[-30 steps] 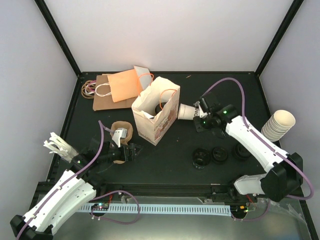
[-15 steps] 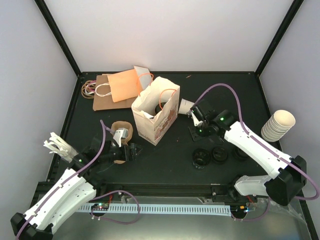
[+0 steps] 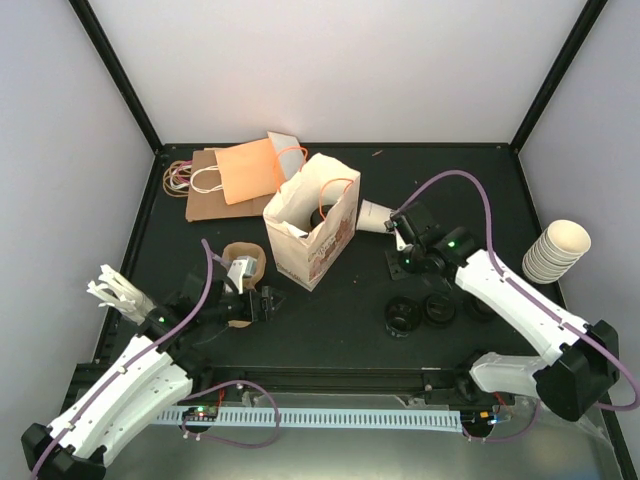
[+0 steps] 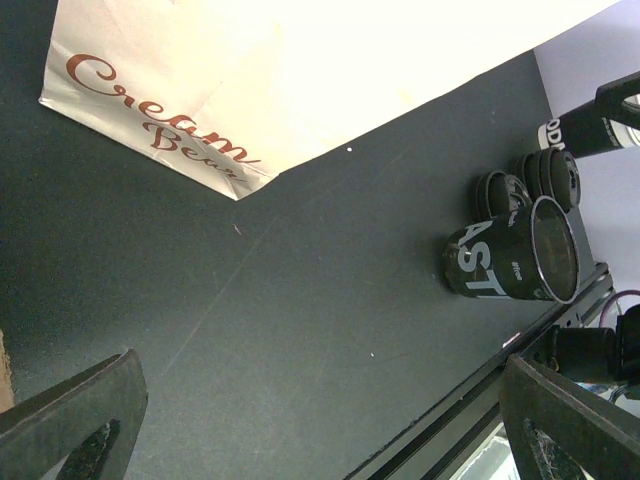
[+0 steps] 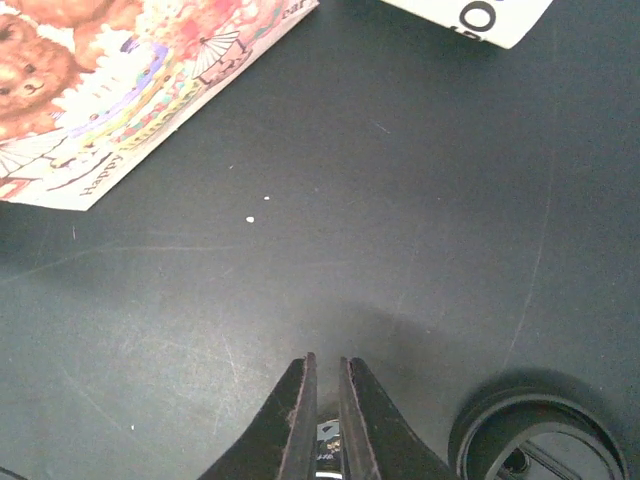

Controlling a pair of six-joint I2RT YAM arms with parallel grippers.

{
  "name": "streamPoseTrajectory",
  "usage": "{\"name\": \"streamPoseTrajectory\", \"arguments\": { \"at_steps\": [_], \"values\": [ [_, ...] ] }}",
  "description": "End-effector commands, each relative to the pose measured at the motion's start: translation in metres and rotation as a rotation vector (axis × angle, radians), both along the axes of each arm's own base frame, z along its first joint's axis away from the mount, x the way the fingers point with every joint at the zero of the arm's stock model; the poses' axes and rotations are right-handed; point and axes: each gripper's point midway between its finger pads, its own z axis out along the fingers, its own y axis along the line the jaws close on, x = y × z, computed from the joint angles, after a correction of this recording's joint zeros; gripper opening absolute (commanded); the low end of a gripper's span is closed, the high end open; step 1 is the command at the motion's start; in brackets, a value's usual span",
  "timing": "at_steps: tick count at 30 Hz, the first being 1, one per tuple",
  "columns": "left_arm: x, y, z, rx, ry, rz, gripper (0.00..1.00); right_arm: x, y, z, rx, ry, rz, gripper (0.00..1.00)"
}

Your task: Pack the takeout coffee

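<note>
**Cup on its side outside the bag, both claws empty**

From overhead, the takeout coffee (image 3: 374, 216) lies tipped over on the black table (image 3: 340, 330), just beside the right wall of the standing paper bag (image 3: 312, 228) and not in it. I can't tell whether it touches the bag. The right gripper (image 3: 398, 235) sits close to the right and in front of the cup. The left gripper (image 3: 255, 303) hangs low on the far side of the bag, near a brown cup (image 3: 242, 261). A few black lids (image 3: 437, 308) lie under the right arm's forearm.

The left wrist view shows that claw spread wide with only bare table between its fingers. The bag's lettered side fills the top, the lids lie off to the right, and the cup is out of sight.

In the right wrist view the fingers are drawn almost together, leaving a thin slit with nothing in it. A corner of the cup, with dark print, shows at the top edge, clear of the tips. The bag's bear picture is at upper left.

I'd worry about the cup rolling: it's round and tapered, so a nudge from those closed fingers would send it curving away. A push toward the bag might topple the bag, since it looks light. Too hard a squeeze could dent the paper wall. The forearm might also drag the lids.
</note>
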Motion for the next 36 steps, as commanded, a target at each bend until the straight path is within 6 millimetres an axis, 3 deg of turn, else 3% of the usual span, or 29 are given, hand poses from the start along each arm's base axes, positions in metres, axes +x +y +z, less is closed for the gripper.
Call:
{"name": "streamPoseTrajectory", "arguments": {
  "at_steps": [1,3,7,12,16,20,26,36],
  "values": [
    [0.002,-0.002,0.020,-0.026,-0.042,-0.004,0.99,0.009,0.003,0.004,0.119,-0.025,-0.048,0.12],
    [0.002,-0.002,0.021,-0.025,-0.045,-0.002,0.99,0.014,-0.003,0.000,0.116,-0.029,-0.084,0.30],
    [0.003,-0.003,0.020,-0.029,-0.042,-0.002,0.99,0.032,-0.007,0.003,0.230,-0.042,-0.115,0.40],
    [0.003,-0.004,0.021,-0.035,-0.038,-0.004,0.99,0.069,-0.023,0.003,0.076,-0.104,-0.185,0.75],
    [0.004,-0.004,0.022,-0.036,-0.040,0.000,0.99,0.094,-0.012,-0.005,0.064,-0.093,-0.196,0.83],
    [0.002,-0.001,0.021,-0.027,-0.037,0.006,0.99,0.119,0.002,0.000,0.089,-0.135,-0.179,0.99],
    [0.002,0.002,0.022,-0.020,-0.044,0.019,0.99,0.144,0.005,-0.011,0.012,-0.147,-0.175,1.00],
    [0.002,0.004,0.018,-0.014,-0.042,0.030,0.99,0.128,0.011,-0.026,-0.125,-0.209,-0.164,1.00]
  ]
}}
